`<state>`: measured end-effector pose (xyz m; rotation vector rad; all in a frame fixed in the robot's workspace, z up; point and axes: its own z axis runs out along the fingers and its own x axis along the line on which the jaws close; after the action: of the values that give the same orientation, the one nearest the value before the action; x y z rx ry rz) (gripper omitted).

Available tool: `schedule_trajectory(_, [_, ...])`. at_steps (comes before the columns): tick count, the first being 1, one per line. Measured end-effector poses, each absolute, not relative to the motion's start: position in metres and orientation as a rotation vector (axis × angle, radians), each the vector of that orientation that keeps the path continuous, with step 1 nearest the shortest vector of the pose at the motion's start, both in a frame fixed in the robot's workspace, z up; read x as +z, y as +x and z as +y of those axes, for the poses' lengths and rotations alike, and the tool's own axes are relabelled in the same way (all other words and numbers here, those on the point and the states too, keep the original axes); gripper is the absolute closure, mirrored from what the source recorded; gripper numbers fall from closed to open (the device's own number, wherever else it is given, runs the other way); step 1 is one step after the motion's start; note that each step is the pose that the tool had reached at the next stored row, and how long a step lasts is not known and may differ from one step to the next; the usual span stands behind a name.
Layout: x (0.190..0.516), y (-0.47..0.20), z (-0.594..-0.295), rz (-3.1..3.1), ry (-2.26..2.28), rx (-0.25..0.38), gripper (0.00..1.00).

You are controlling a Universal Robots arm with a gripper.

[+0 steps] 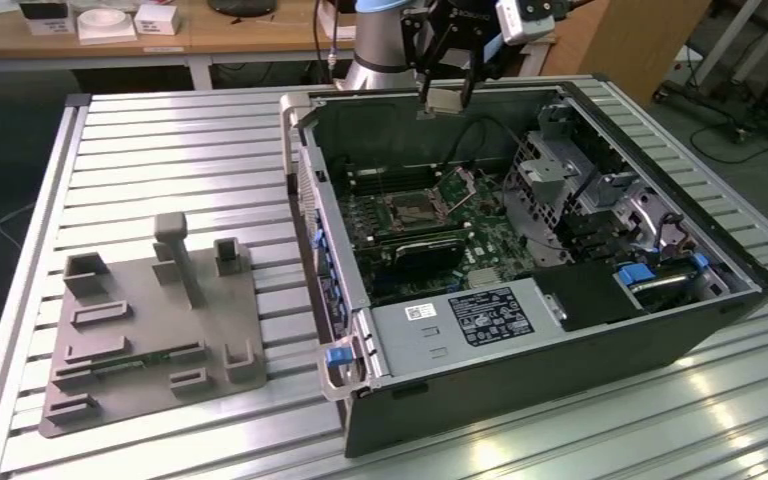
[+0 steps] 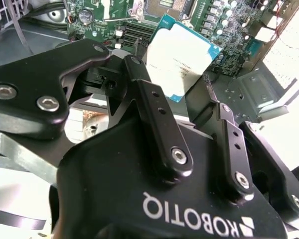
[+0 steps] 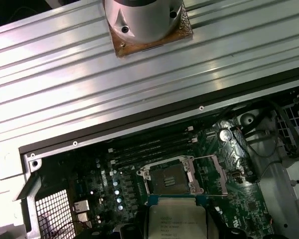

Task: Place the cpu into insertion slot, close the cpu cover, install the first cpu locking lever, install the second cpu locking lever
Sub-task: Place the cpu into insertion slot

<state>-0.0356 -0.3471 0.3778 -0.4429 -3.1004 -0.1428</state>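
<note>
My gripper [image 1: 444,92] hangs above the back wall of the open computer case [image 1: 704,310] and is shut on the cpu [image 1: 443,101], a flat silvery square chip. In the second wrist view the black fingers [image 2: 154,114] clamp the cpu [image 2: 182,55] by two opposite edges. The insertion slot [image 1: 408,212] lies bare on the green board below, and shows in the first wrist view as a dark square socket [image 3: 171,178] just beyond the cpu [image 3: 178,221]. The cpu cover [image 3: 211,174] is swung open to one side of the socket.
A grey fixture plate [image 1: 157,330] with upright blocks lies on the slatted table at the exterior view's left. Inside the case are a light grey labelled box [image 1: 491,315], a metal drive cage [image 1: 571,180] and long memory slots [image 3: 149,147]. The arm's base [image 3: 144,20] stands behind the case.
</note>
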Motion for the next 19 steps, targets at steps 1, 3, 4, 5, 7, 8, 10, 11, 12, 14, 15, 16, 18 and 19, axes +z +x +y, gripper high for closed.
schedule_trajectory(1, [0.3778,-0.0356,-0.3471,-3.099,-0.457,-0.143,0.46])
schedule_trajectory(3, [0.3778,-0.0356,-0.3471,-3.096,-0.478,-0.143,0.46])
schedule_trajectory(4, [0.3777,-0.0356,-0.3471,-3.095,-0.486,-0.143,0.46])
schedule_trajectory(5, [0.3777,-0.0356,-0.3471,-3.094,-0.493,-0.143,0.46])
schedule_trajectory(7, [0.3777,-0.0356,-0.3471,-3.093,-0.506,-0.143,0.46])
schedule_trajectory(8, [0.3776,-0.0356,-0.3471,-3.092,-0.513,-0.143,0.46])
schedule_trajectory(10, [0.3776,-0.0356,-0.3471,-3.090,-0.523,-0.143,0.46])
schedule_trajectory(11, [0.3776,-0.0356,-0.3471,-3.090,-0.528,-0.143,0.46])
schedule_trajectory(12, [0.3776,-0.0356,-0.3471,-3.089,-0.533,-0.143,0.46])
schedule_trajectory(14, [0.3775,-0.0356,-0.3471,-3.087,-0.544,-0.143,0.46])
schedule_trajectory(15, [0.3775,-0.0356,-0.3471,-3.086,-0.550,-0.143,0.46])
schedule_trajectory(16, [0.3775,-0.0356,-0.3471,-3.086,-0.556,-0.143,0.46])
schedule_trajectory(18, [0.3775,-0.0356,-0.3471,-3.084,-0.567,-0.143,0.46])
schedule_trajectory(19, [0.3775,-0.0356,-0.3471,-3.083,-0.574,-0.143,0.46])
